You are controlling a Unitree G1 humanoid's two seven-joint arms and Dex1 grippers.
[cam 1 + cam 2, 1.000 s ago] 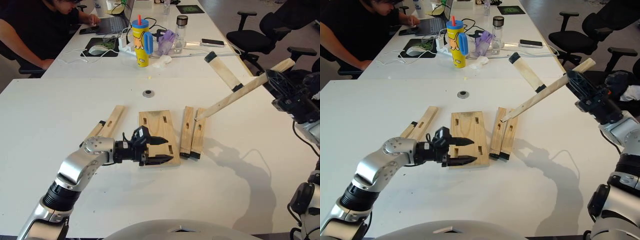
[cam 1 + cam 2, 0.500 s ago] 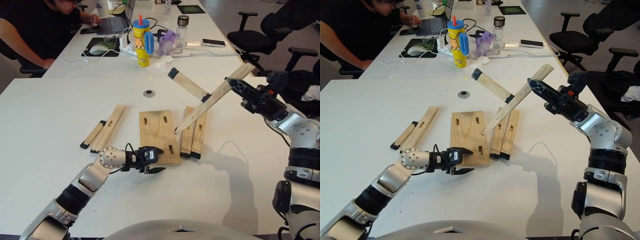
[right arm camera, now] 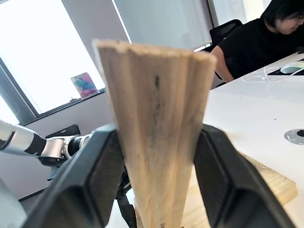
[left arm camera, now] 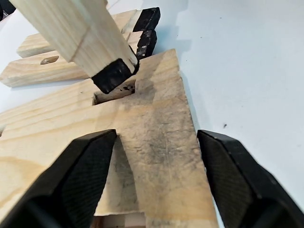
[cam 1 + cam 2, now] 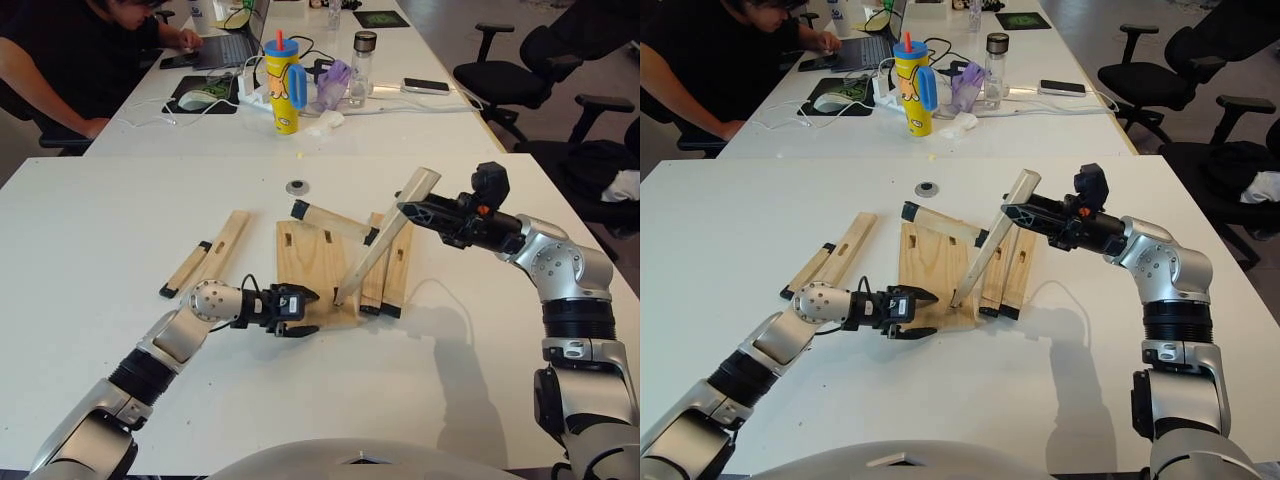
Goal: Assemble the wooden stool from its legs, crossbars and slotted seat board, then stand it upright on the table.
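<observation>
**On the counter: stool build barely started, first leg just reaching its slot**

Over on the left of the counter (image 5: 100,220), two loose wooden pieces (image 5: 212,258) lie flat side by side, untouched. I can't tell if they're legs or crossbars.

Next along, the left claw (image 5: 310,311) sits low at the near corner of the slotted seat board (image 5: 305,262). Its fingers are apart and straddle that corner rather than pinching it. My guess is it's there to steady the board.

The board lies flat mid-counter. The slots I can see look empty except one near corner slot (image 4: 111,92). The black tip of a slanted leg (image 5: 375,250) is right at the mouth of that slot. From the left wrist view it looks touching or just above, not pushed home. A crossbar (image 5: 335,222) sticks out sideways from that leg over the board, and the two look joined.

Two more legs (image 5: 395,275) lie flat together, right beside the board's right edge.

Farthest right, the right claw (image 5: 412,210) is clamped on the upper end of the slanted leg.

So my read is we're very early. One leg-plus-crossbar piece is made and lined up but not seated. The other four pieces need fitting, and then the whole thing has to be stood upright.
</observation>
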